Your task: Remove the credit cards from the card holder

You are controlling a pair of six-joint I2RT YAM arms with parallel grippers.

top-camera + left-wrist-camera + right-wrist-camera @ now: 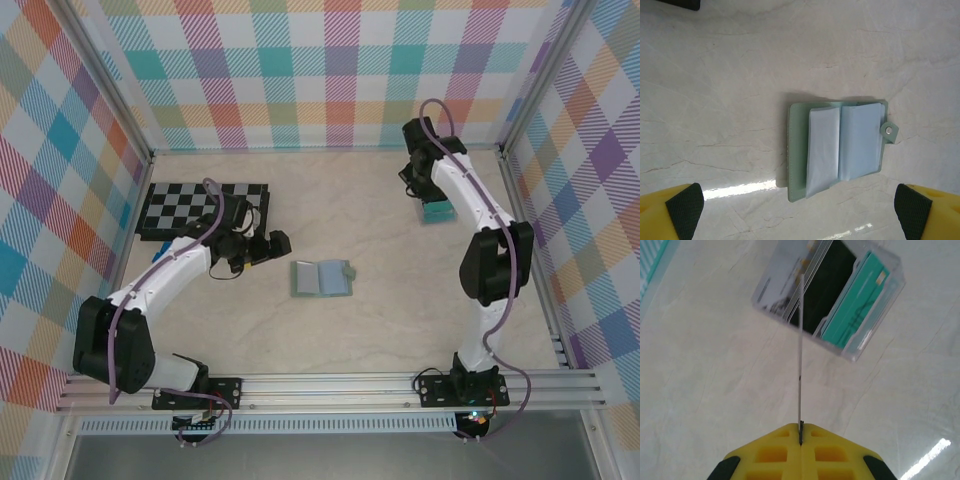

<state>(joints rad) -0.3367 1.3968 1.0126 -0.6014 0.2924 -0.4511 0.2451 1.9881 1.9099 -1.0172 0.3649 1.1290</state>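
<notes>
The card holder (321, 279) lies open in the middle of the counter (400, 330), the left jaws spread wide and empty near its left side, while the right jaws are clenched on a thin card (800, 355), seen edge-on, above the clear box (840, 300)

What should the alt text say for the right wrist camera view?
The right gripper pinches a thin card, seen edge-on, between its shut yellow jaws. Beyond it a clear box of teal and black contents sits on the pale marbled table.
</notes>
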